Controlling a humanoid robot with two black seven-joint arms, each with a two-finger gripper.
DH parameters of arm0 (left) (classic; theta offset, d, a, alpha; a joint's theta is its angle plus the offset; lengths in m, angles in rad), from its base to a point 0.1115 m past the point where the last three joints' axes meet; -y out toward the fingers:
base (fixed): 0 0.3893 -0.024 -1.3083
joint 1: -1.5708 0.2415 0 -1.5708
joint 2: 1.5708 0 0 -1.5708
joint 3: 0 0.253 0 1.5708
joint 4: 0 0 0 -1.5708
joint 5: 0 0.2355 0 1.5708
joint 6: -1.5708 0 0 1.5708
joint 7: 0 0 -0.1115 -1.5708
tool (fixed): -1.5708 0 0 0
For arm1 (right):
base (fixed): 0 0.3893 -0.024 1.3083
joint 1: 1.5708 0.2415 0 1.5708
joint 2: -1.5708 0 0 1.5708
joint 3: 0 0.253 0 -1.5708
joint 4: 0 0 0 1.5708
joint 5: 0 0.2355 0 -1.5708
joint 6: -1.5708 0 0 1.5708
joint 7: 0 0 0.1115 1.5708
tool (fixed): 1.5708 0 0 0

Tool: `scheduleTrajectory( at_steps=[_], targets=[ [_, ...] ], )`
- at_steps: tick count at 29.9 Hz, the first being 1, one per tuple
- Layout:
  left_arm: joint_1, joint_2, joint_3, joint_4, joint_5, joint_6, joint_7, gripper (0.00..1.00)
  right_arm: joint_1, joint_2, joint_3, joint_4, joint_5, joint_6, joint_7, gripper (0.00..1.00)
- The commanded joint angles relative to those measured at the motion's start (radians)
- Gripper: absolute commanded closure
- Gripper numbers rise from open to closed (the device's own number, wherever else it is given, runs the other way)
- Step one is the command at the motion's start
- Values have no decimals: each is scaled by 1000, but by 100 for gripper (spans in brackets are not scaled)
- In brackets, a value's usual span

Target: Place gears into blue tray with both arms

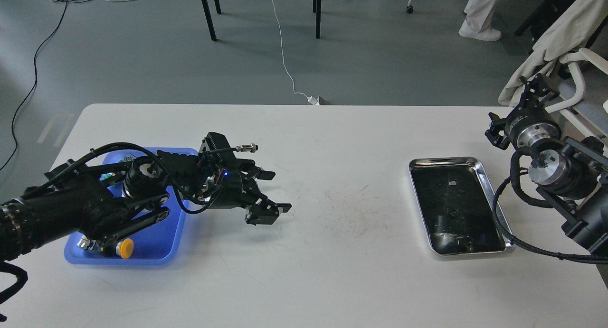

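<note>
The blue tray [164, 245] lies at the table's left, largely covered by my left arm. My left gripper [271, 192] hovers just right of the tray, low over the white table. Its two fingers stand visibly apart, with nothing seen between them. No gear shows clearly anywhere; the table under the left gripper is hidden. My right gripper [536, 87] is raised past the table's right edge, above and right of the silver tray. It is small and dark, and its fingers stand wide apart.
A shiny silver tray [480, 170] with a dark inside sits at the right; small dark bits in it are unclear. In the blue tray's near corner lies a yellow push-button switch [126, 248]. A worn, scuffed patch [351, 209] marks the table's middle.
</note>
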Motion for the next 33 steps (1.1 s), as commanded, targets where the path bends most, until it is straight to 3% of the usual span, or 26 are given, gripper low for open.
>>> scheduleTrajectory(
  at_steps=[1, 12, 33],
  targets=[
    [5, 0, 0, 1, 2, 5, 0, 8, 0, 5, -13, -1, -65, 21, 28, 1],
    [44, 17, 3, 1, 16, 54, 0, 20, 0, 5, -15, -2, -101, 35, 46, 1],
    [38, 15, 77, 28, 117, 189, 0, 21, 1, 5, -16, -2, -120, 33, 48, 1]
  ],
)
